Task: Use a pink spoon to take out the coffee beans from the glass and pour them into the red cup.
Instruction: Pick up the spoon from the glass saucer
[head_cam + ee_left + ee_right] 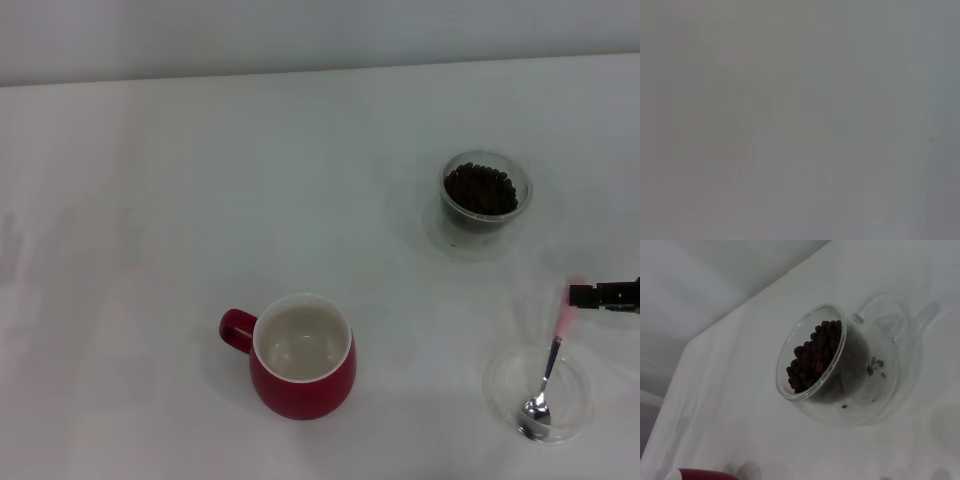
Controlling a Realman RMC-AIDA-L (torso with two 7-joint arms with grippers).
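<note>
Looking down from the head view, one pink spoon [549, 372] lies at the lower right of the frame, its shiny bowl resting inside a flat clear dish [505, 395] and its pale pink handle end slanting up toward the right edge. One right gripper [603, 295] reaches in from that edge as a small dark piece just beside the handle tip; whether its fingers are spread or pinching the handle cannot be told. One glass [487, 191] sits at the upper right, short, round and clear, filled with a heap of dark coffee beans [481, 188]. One red cup [303, 355] stands at the lower centre, deep red outside, cream-white and bare inside, its loop handle pointing to the left of the frame. Cup, glass and dish stand well apart on the white table [200, 180], and the whole left third and upper middle of the frame is open surface. The table's far edge runs along the top of the frame.

From the left wrist view only a flat grey blur shows, and nothing can be made out.

From the right wrist view the glass [840, 365] fills the centre, beans [812, 357] piled nearly to its rim. A red sliver of the cup [700, 474] shows at the bottom left.
</note>
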